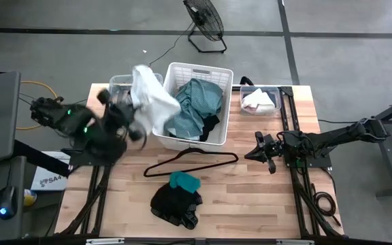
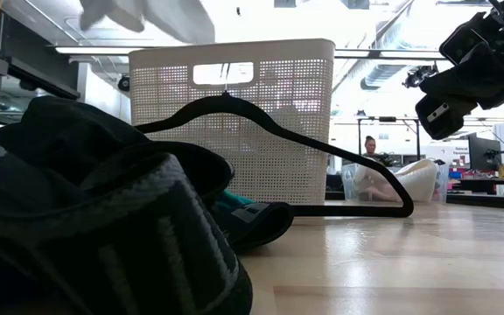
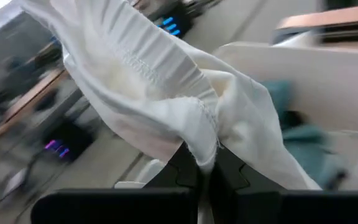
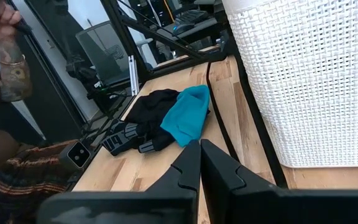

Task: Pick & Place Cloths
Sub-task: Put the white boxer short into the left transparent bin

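- High view: the left gripper point(image 1: 129, 109) is pinched on a white cloth point(image 1: 152, 95), which hangs over the left rim of the white basket point(image 1: 226, 102). A large teal-green cloth point(image 1: 196, 105) lies in the basket. A black hanger point(image 1: 189, 162) lies on the table point(image 1: 264, 197) just near of it, and nearer still a small bright teal cloth point(image 1: 184, 181) rests on a black cloth point(image 1: 174, 205). The right gripper point(image 1: 260, 151), fingers pressed together and empty, waits at the right side.
- Low view: the black cloth point(image 2: 86, 219) fills the near left, with the hanger point(image 2: 269, 131) and basket point(image 2: 234, 114) behind it.
- Left wrist view: the fingers point(image 3: 188, 165) clamp a fold of the white cloth point(image 3: 148, 81).
- Right wrist view: the closed fingers point(image 4: 219, 171) point toward the teal cloth point(image 4: 188, 115) on the black one point(image 4: 148, 109).
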`<action>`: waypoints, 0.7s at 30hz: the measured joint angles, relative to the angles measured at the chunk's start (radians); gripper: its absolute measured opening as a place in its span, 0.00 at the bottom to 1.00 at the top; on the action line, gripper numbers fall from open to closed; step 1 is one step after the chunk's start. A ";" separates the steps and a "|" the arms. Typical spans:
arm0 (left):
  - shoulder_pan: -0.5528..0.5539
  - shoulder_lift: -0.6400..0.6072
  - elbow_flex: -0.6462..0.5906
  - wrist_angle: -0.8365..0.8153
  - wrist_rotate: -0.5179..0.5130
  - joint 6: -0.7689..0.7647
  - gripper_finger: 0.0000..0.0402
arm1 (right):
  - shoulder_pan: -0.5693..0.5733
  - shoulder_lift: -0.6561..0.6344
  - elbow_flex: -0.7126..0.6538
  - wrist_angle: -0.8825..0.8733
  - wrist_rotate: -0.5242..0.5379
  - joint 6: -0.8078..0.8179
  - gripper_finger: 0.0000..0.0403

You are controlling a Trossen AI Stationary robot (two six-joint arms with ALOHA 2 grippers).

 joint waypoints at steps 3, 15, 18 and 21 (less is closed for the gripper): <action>0.150 -0.014 0.003 0.000 -0.003 0.059 0.01 | 0.000 0.000 0.000 0.000 0.000 0.000 0.01; 0.680 0.027 0.003 0.022 0.086 0.276 0.01 | 0.000 0.000 0.000 0.000 0.000 0.000 0.01; 0.794 0.049 0.003 0.052 0.186 0.358 0.01 | 0.000 0.000 0.000 0.000 0.000 0.000 0.01; 0.914 0.077 0.003 0.076 0.304 0.438 0.01 | 0.000 0.000 0.000 0.000 0.000 0.000 0.01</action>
